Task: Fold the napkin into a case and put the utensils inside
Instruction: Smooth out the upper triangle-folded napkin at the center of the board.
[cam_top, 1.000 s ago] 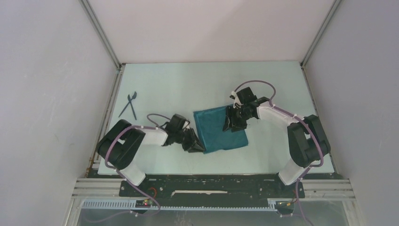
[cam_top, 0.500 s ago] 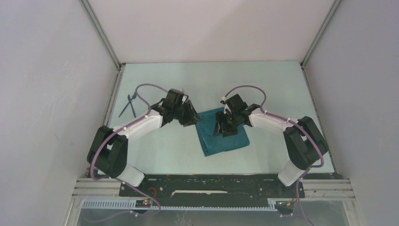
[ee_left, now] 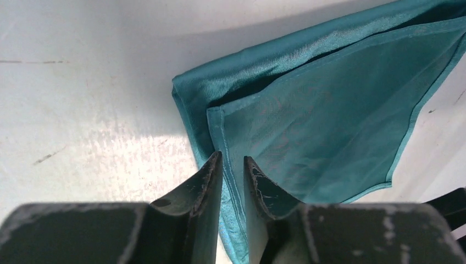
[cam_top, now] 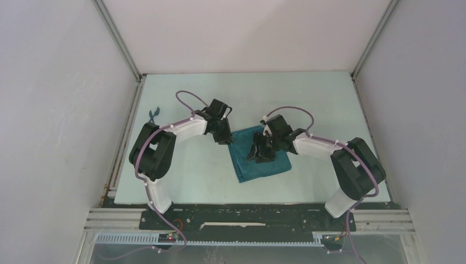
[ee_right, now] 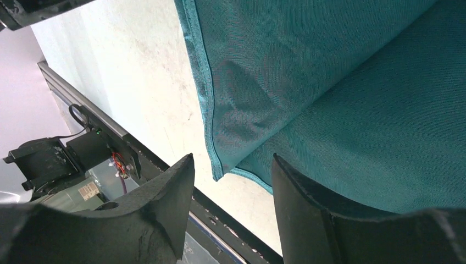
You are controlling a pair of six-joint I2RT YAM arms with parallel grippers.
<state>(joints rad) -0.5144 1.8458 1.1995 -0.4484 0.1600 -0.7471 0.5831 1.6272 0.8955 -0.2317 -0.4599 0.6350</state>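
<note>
1. Teal napkin (cam_top: 269, 168), folded in layers, lies flat on the pale surface (cam_top: 319, 99).
2. Left gripper (ee_left: 233, 165) at the napkin's far left corner: fingers drawn almost together, just above the upper layer's hem.
3. Right gripper (ee_right: 231, 165) above the napkin's middle, over a stitched edge: fingers spread wide, holding nothing.
4. Dark utensils (cam_top: 153, 113) lie well to the napkin's left, partly hidden by the left arm (cam_top: 159, 148).

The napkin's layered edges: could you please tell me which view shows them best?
The left wrist view: the napkin shows its hems and stacked layers clearly. The right wrist view shows one hemmed corner; the top external view, only a small teal patch.
</note>
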